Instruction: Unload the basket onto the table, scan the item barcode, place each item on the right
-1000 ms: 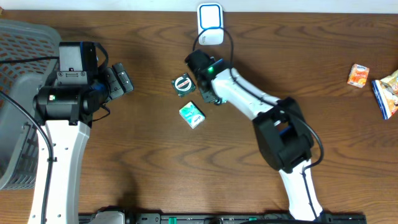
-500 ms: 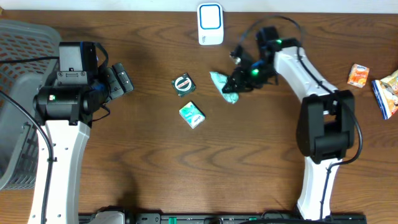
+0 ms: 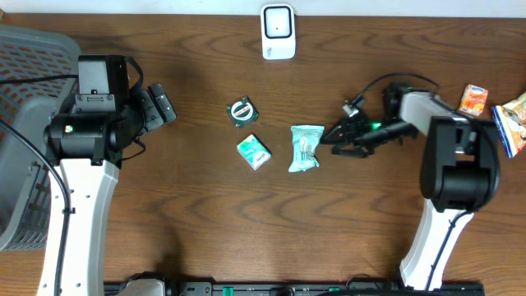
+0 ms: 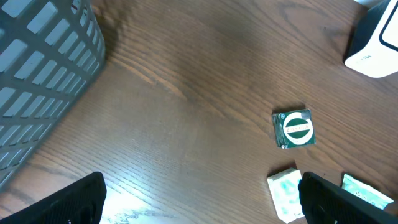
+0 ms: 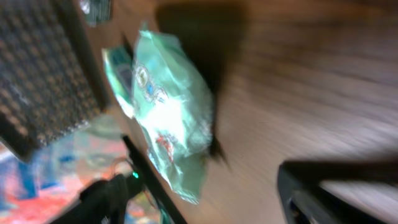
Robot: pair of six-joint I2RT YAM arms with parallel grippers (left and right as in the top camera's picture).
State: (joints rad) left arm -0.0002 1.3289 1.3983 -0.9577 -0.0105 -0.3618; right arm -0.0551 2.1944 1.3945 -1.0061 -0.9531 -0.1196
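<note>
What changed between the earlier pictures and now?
The right gripper carried the green pouch a little nearer the robot, below the scanner, then let it go; it lies on the table, the open gripper drawn back right. The left gripper, round item, small box and scanner stayed put.

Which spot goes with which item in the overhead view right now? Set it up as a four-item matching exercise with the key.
Items
1. scanner
2. mint pouch
3. basket
4. orange packet

Places
A. far left edge of the view
B. far right of the table
C. top centre of the table
D. lying flat just ahead of the open right gripper, not touching it

Pairs: 1-C, 2-D, 3-A, 4-B
</note>
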